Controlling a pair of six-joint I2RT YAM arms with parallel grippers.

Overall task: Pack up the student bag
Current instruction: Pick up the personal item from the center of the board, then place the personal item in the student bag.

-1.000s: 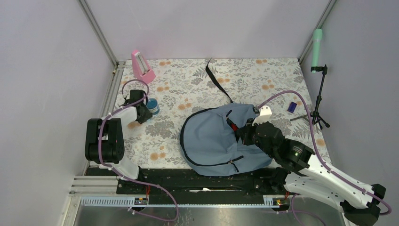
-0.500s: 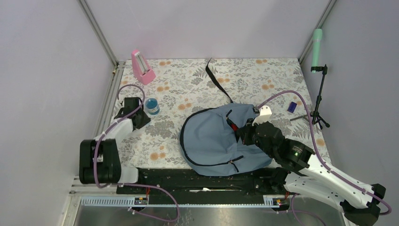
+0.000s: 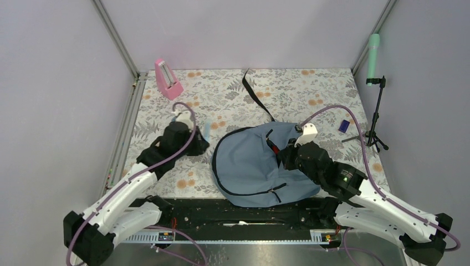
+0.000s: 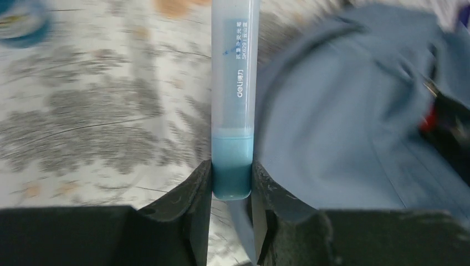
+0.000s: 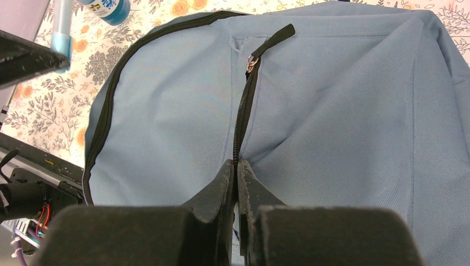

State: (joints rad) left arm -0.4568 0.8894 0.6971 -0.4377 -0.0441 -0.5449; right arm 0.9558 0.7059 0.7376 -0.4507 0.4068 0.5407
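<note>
- Left gripper (image 4: 231, 176): jaws clamped on the teal end of a translucent pale-blue plastic pen (image 4: 234, 83). The pen's barrel pointed straight out ahead of the fingers.
- The pen hung over the floral-patterned tablecloth (image 3: 299, 88), just beside the rounded edge of the bag.
- Right gripper (image 5: 237, 169): fingers pressed together, pinching fabric of the large grey-blue student bag (image 3: 249, 166) where its dark zipper line (image 5: 244, 105) ran in between them.
- The student bag lay flat at the middle of the table near the front edge, between the two grippers. One long black strap (image 3: 256, 98) trailed toward the back wall.
- A red item (image 3: 272, 148) showed in the bag's opening beside the right gripper; what it was, I could not tell.
- A round blue jar (image 5: 108, 8) stood on the cloth left of the bag, near the pen.
- A pink wedge-shaped object (image 3: 167, 79) stood at the back left.
- A small dark-blue block (image 3: 344, 126) lay right of the bag.
- A mint-green microphone (image 3: 374, 50) was mounted on a black tripod stand (image 3: 378, 119) at the right edge.
</note>
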